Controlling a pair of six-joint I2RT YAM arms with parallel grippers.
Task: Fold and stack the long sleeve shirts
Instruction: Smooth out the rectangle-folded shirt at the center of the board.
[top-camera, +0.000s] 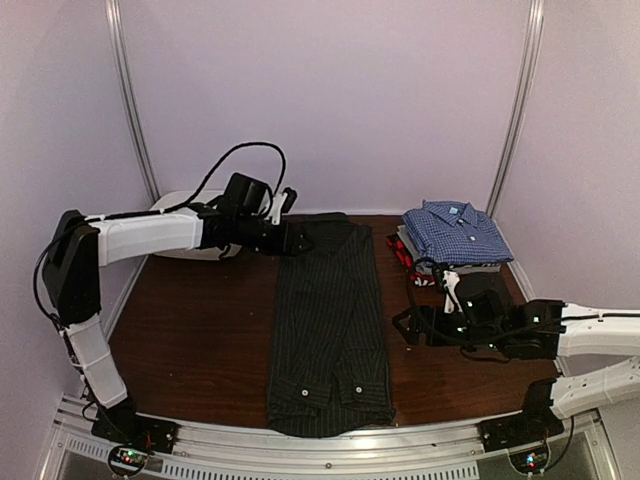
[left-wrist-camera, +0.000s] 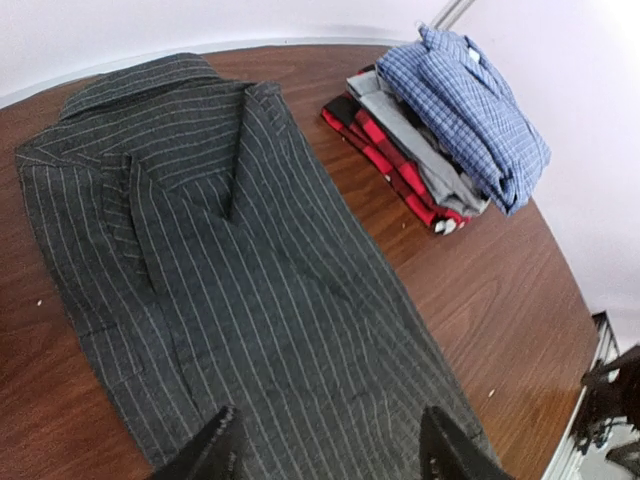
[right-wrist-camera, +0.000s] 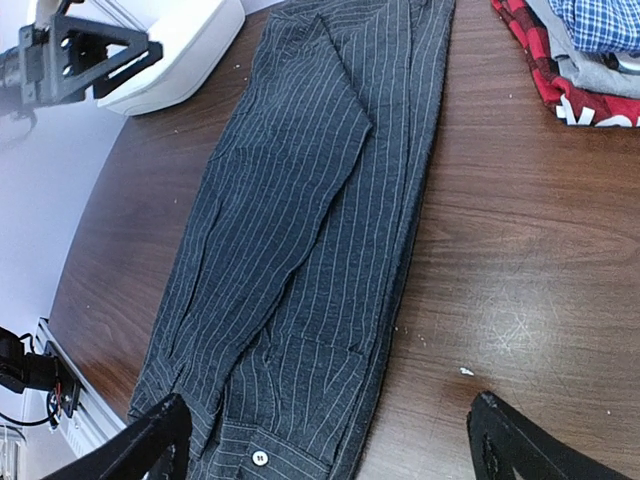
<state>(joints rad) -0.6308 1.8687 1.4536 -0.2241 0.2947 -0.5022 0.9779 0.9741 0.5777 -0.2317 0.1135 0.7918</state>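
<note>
The black pinstriped shirt (top-camera: 330, 320) lay in a long folded strip on the table (top-camera: 190, 340), beside the stack of shirts (top-camera: 452, 243). The left gripper (left-wrist-camera: 330, 452) and right gripper (right-wrist-camera: 330, 440) hung open, empty. Limp, light cloth, it seemed best pinched at the hem corners.

The white tub (right-wrist-camera: 180, 55) is cut off by the upper edge of the right wrist view and partly hidden behind the left arm (top-camera: 150, 232) from above. The grey shirt (left-wrist-camera: 430, 170) and red-black shirt (left-wrist-camera: 385, 155) are covered by the blue checked shirt (left-wrist-camera: 465, 105), only edges being shown. The pinstriped shirt (right-wrist-camera: 310, 220) is cropped below in both wrist views.
</note>
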